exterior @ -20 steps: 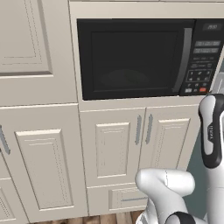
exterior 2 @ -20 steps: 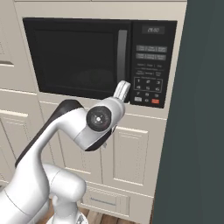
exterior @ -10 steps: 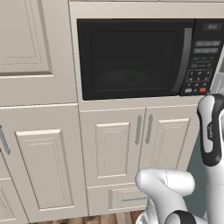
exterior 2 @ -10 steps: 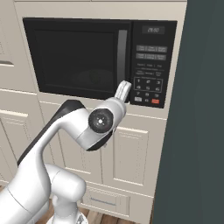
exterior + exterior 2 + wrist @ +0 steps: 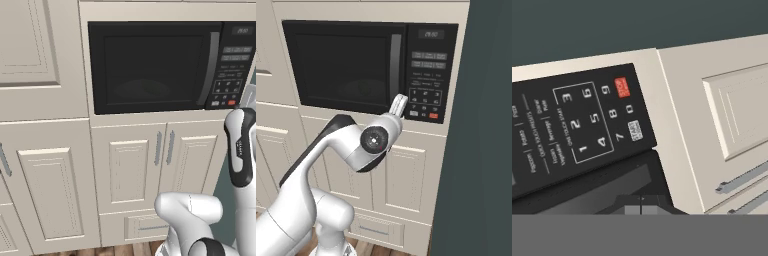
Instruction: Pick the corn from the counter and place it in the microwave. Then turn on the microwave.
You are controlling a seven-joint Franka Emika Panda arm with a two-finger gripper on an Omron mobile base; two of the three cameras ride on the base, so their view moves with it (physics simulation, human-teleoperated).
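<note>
microwave (image 5: 371, 67): built into cream cabinets, door closed. gripper (image 5: 399, 103) with jaws clenched on nothing, its tip just before the keypad's (image 5: 592, 125) lower edge, near the white "start" key (image 5: 634, 130). hand view, rolled sideways: digits 0–9 legible, red "stop" key (image 5: 622, 87) beside 9, small side labels blurred. display (image 5: 431, 34) shows digits too small to read. grey handle (image 5: 207, 68) left of keypad.

Even, soft rendered light, no hard shadows or glare; slightly coarse, unblurred.
</note>
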